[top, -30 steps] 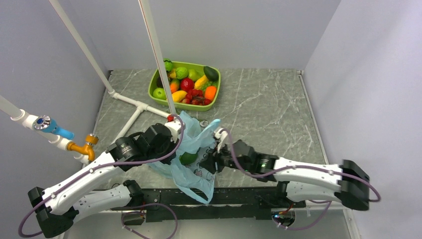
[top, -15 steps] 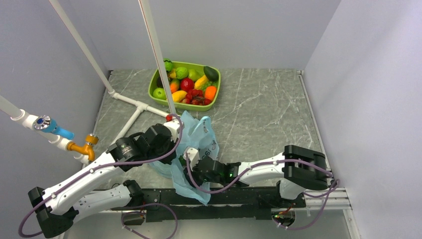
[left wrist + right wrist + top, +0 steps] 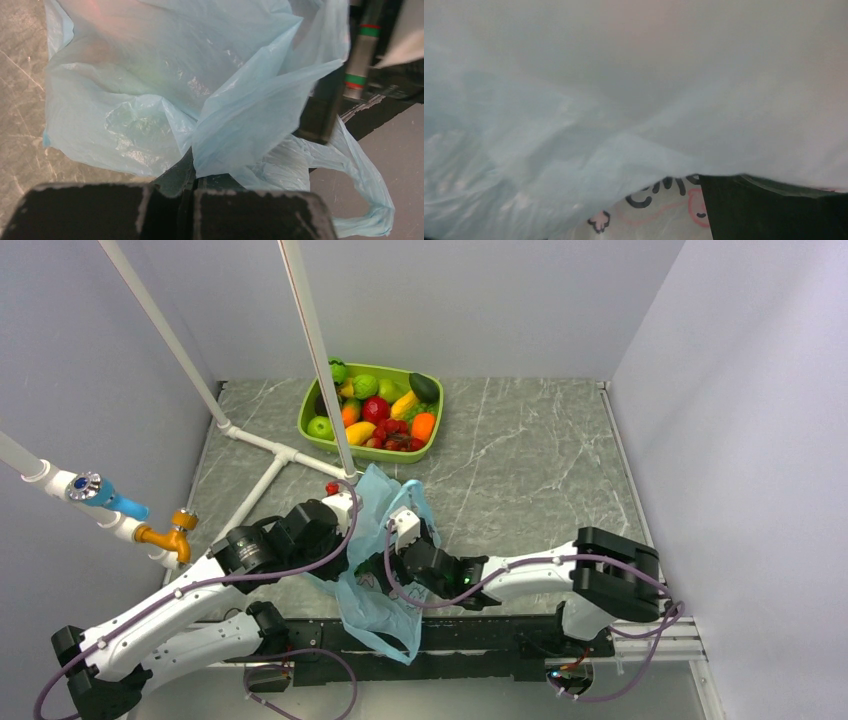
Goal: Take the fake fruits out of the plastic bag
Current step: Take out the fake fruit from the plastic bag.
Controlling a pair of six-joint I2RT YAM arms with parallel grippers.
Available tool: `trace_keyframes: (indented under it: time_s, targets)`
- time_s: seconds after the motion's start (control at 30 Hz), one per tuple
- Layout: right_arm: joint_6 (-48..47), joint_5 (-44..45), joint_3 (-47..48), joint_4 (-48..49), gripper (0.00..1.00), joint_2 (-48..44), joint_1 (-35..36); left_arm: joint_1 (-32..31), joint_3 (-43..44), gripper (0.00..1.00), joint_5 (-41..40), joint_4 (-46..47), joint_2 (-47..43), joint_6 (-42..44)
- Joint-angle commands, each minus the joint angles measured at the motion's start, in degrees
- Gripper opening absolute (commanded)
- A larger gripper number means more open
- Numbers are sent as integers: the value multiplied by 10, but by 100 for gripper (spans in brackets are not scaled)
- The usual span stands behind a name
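Note:
The light blue plastic bag [image 3: 383, 540] stands crumpled between my two arms near the table's front. My left gripper [image 3: 345, 512] is shut on a fold of its film [image 3: 235, 135], which is pinched between the dark jaws at the bottom of the left wrist view. My right gripper [image 3: 383, 566] is pushed into the bag from the right. In the right wrist view the film [image 3: 574, 100] fills nearly everything. One dark finger [image 3: 769, 212] stands well off centre beside the printed lettering [image 3: 659, 192], so the jaws are open. The fake fruits in the bag show only as faint pink and green tints [image 3: 145, 75].
A lime-green tray [image 3: 306, 412] full of toy fruits sits at the back left. White pipes [image 3: 270, 450] run across the left side, one rising in front of the tray. Grey walls close in the table on three sides.
The right arm has folded its elbow back and swung its gripper left into the bag. The left arm has drawn slightly toward the near edge, still holding the bag.

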Motion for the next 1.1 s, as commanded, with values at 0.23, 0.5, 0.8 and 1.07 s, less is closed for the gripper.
trace_keyframes:
  time_s: [0.23, 0.5, 0.8, 1.07]
  targets:
    - [0, -24, 59, 68, 99, 76, -19, -2, -11, 0, 10, 19, -7, -7]
    - [67, -72, 14, 105, 92, 50, -22, -7, -13, 0, 1, 22, -22, -10]
    - [100, -44, 24, 105, 99, 80, -23, -11, -17, 0, 4, 27, -36, -8]
    - [63, -9, 68, 98, 99, 127, -23, -39, -16, 0, -20, 19, -47, -20]
